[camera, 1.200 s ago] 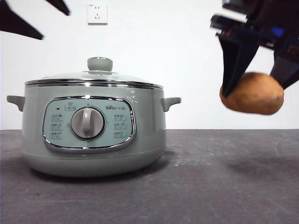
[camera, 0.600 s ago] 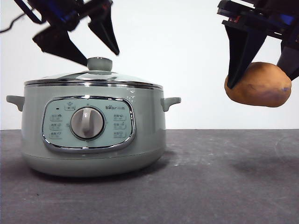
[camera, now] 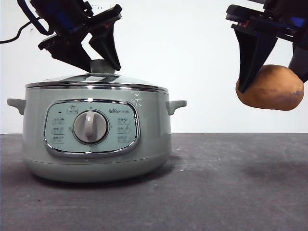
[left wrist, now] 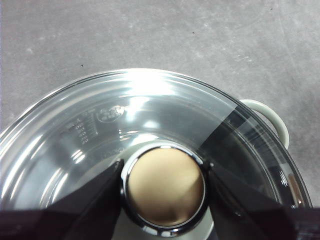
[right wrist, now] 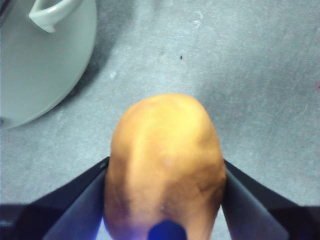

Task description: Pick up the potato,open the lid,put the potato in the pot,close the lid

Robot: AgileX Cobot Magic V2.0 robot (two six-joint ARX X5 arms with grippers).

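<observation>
Left hand (camera: 98,60) dropped lower, open around knob (left wrist: 164,187) of lid (camera: 96,81). Squeeze knob, lift straight off pot (camera: 96,139). Right hand (camera: 272,86) clamps potato (camera: 270,88), high beside pot.

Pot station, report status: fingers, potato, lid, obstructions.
Right gripper holds potato aloft. Left gripper open, straddling lid knob. Lid on pot, blocking entry.

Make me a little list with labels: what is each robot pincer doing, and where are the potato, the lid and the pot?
left pincer: open, jaws on either side of the lid knob
right pincer: shut on the potato, held in the air beside the pot
lid: on the pot, closed
pot: standing on the grey table
</observation>
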